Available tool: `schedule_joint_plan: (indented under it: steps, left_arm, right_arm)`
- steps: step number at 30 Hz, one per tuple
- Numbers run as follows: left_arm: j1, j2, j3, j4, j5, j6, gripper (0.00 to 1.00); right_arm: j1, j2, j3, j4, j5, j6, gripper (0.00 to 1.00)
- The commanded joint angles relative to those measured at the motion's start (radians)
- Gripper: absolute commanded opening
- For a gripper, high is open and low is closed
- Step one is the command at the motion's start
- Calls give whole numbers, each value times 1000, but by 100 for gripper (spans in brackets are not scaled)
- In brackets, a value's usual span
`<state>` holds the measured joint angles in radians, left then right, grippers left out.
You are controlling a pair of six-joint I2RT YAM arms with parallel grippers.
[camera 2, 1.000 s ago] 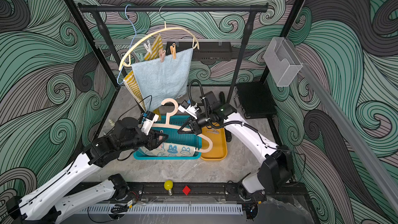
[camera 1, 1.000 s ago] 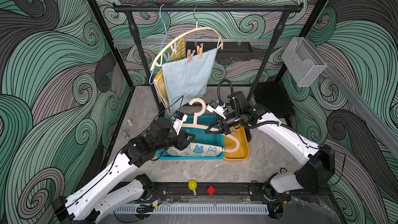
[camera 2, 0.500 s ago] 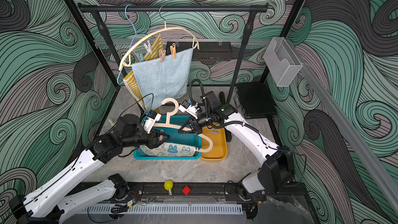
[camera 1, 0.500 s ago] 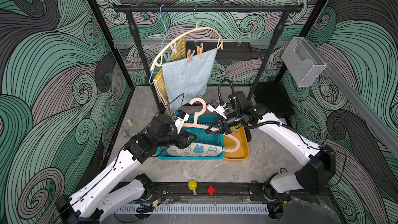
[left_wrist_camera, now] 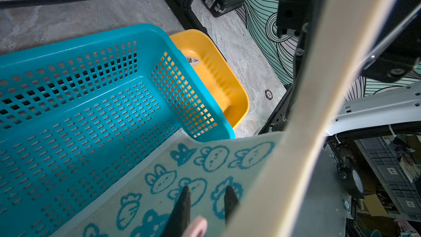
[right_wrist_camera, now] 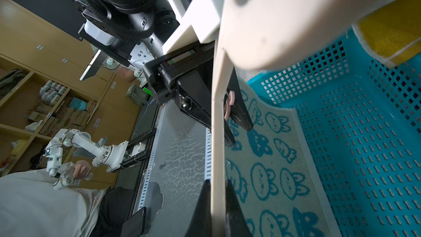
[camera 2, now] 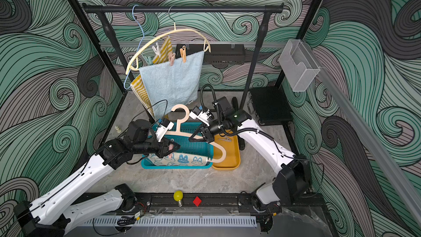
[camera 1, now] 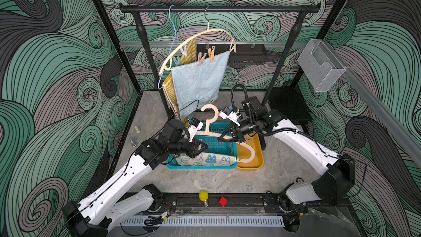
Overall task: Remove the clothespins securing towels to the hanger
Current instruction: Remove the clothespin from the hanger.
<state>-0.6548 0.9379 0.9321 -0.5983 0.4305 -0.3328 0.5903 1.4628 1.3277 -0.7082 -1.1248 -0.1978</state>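
My L gripper [camera 1: 201, 148] has its jaws pinched in on a pink clothespin [right_wrist_camera: 230, 98] just above the bunny towel [left_wrist_camera: 182, 178], which lies along the near side of the teal basket [left_wrist_camera: 91, 33]. R gripper [camera 1: 222, 139] is clamped tight on the bar of the peach hanger [right_wrist_camera: 217, 121], w/ that peg right beside the bar. Up on the rail [camera 1: 250, 9] the blue towel [camera 1: 198, 85] hangs off the cream hanger [camera 1: 218, 30] w/ a pink peg [camera 1: 201, 58] and an orange peg [camera 1: 211, 53] on its top edge, yellow striped towel [camera 1: 169, 94] behind.
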Motion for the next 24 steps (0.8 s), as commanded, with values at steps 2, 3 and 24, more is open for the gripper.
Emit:
schedule_joint_plan:
  steps: [2,3,24]
  left_arm:
    - [3,-19,37,-11,40,-7,12]
    - [3,-19,37,-11,40,-11,10]
    - [3,4,112,-18,-32,-78,0]
  right_arm:
    - [0,-19,7,35,-44,-28,0]
    - [0,-18,7,36,-44,-26,0]
    - [1,-2,-12,79,11,27,0]
